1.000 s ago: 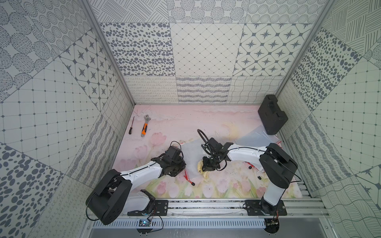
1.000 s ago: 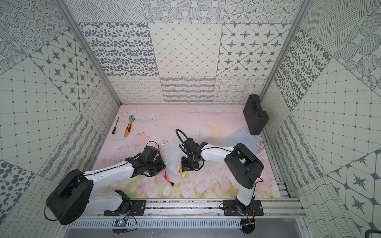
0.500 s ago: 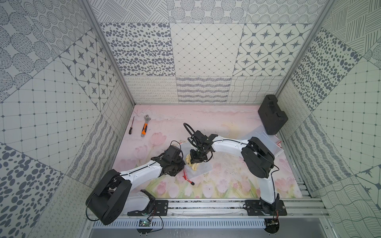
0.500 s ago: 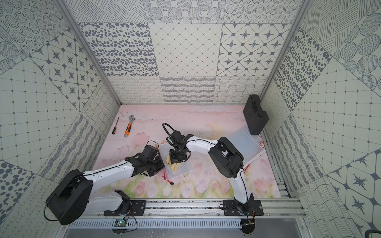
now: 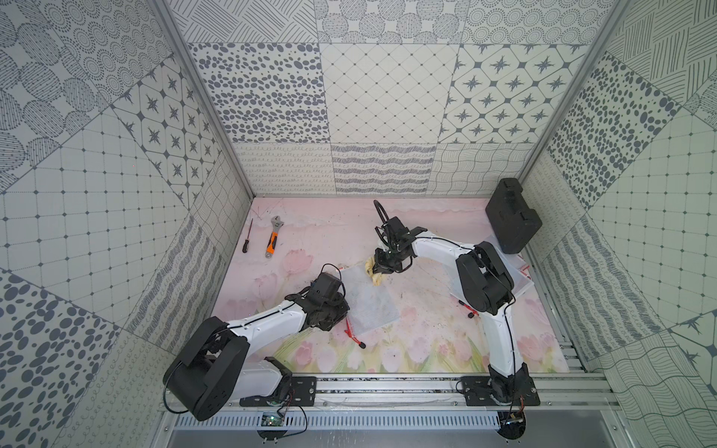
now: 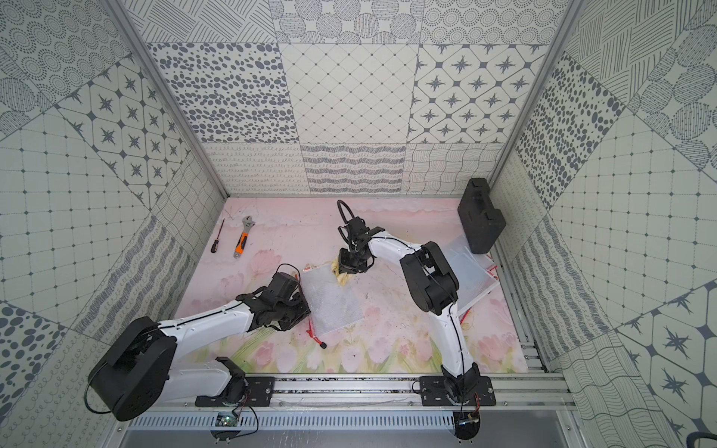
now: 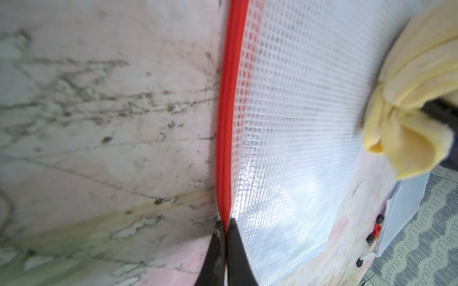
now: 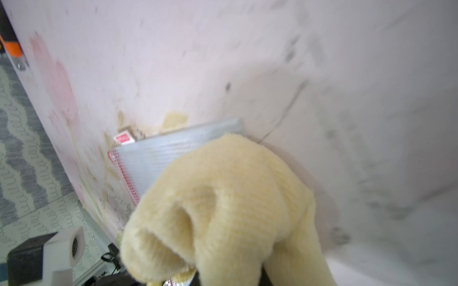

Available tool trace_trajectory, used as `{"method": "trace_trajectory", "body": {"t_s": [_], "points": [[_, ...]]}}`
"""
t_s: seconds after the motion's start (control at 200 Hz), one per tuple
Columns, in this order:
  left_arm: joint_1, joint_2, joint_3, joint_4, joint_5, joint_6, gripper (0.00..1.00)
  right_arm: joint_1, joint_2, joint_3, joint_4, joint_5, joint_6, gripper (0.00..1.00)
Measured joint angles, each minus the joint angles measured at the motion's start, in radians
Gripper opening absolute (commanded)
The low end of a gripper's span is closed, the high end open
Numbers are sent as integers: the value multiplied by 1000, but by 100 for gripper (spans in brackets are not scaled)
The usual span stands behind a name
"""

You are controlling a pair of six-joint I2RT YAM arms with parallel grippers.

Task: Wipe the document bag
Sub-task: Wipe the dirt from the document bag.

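My left gripper (image 7: 225,222) is pinched fully closed on the red zip edge (image 7: 224,123) of the translucent white, mesh-patterned plastic document bag (image 5: 370,302). The bag lies flat on the pink flower-printed tabletop (image 5: 329,229), near its middle and a little toward the front edge. My right gripper (image 5: 383,267) is clamped tight on a bunched pale yellow fleecy cloth (image 5: 373,274). In both top views the cloth rests at the bag's far corner on my right arm's side, partly on the plastic and partly over its border. I judge that I am mid-wipe, with the cloth partway through a stroke. To do this well, I want the cloth pressed flat on the plastic rather than dragged by its loose tail. Each pass should run from the far border toward the front edge in overlapping lanes, so no band of mesh is missed. The left pinch is my anchor and should pin the zip edge down, because I expect the bag is light and slick enough to slide or buckle under the cloth. I should stroke along or away from the anchored side, never into it. I should also stay clear of the grubby marks on the tabletop beside the bag, so the cloth carries no dirt onto it.
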Motion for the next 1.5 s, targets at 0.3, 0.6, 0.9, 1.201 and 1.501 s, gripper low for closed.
{"method": "trace_trajectory", "body": {"t_s": [0.3,0.6,0.9,1.201,1.501], "points": [[0,16,11,-5,4,9,0,207,52,130,-85,95,-37,0],[4,22,21,-31,10,16,0,291,137,232,-107,-11,-27,0],[4,21,21,-22,8,21,0,82,154,241,-29,-63,18,0],[4,33,23,-17,17,33,0,226,163,241,53,-139,70,0],[4,34,26,-15,17,25,0,255,209,206,193,-274,160,0]]}}
